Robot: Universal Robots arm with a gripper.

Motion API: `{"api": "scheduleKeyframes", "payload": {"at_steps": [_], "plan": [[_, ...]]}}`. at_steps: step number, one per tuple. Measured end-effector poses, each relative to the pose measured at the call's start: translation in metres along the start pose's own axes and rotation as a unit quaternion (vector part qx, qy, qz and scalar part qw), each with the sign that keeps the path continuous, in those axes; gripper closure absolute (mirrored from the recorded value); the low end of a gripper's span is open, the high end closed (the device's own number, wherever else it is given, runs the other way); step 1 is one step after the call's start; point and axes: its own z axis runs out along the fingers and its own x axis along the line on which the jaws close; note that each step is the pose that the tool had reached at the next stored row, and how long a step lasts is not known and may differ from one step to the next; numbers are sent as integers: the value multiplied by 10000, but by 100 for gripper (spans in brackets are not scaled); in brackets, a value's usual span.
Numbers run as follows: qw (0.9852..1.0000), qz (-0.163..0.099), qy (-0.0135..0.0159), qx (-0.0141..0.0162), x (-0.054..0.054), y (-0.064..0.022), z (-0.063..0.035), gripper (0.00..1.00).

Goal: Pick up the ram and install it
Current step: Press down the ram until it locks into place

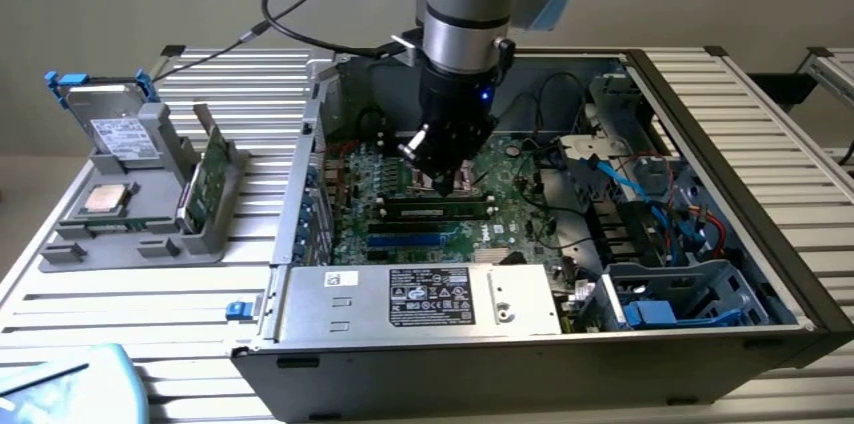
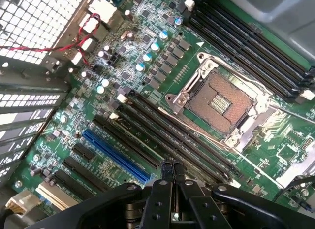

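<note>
The ram (image 1: 430,210), a long narrow stick with dark chips and a pale label, lies along a memory slot on the green motherboard (image 1: 514,169) inside the open computer case (image 1: 747,144). My gripper (image 1: 438,184) hangs straight down over the board, its tips just above the stick's middle. In the wrist view my gripper (image 2: 170,169) is shut, its two fingers pressed together with nothing between them. It hovers over the rows of black memory slots (image 2: 162,130) beside the open processor socket (image 2: 221,103). The ram is seen edge-on among the slots there.
A grey holder (image 1: 80,244) at the exterior view's left carries a square silver processor (image 1: 107,200), a drive (image 1: 120,129) and an upright green card (image 1: 203,179). The power supply (image 1: 420,299) fills the case's front. Cables and a blue drive cage (image 1: 667,309) crowd the right side.
</note>
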Motion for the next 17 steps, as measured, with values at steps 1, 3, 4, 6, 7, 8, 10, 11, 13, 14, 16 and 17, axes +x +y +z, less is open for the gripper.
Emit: {"api": "scheduleKeyframes", "payload": {"at_steps": [1,3,4,6,7,8,10,11,13,14,16,17], "plan": [[10000,75,-3,-2,0,0,5,89],[9997,226,-10,-5,-1,0,15,89],[9995,304,-13,-7,-1,0,20,89],[9989,460,-19,-11,-2,0,30,89],[9986,536,-21,-14,-2,0,36,89],[9981,613,-23,-17,-2,0,40,89],[9970,768,-27,-22,-2,0,49,89],[9964,844,-29,-25,-3,0,53,89],[9950,996,-33,-32,-4,0,62,89],[9942,1072,-35,-35,-4,0,65,89],[9924,1230,-39,-41,-4,0,73,89],[9915,1303,-41,-44,-5,0,75,89]]}}
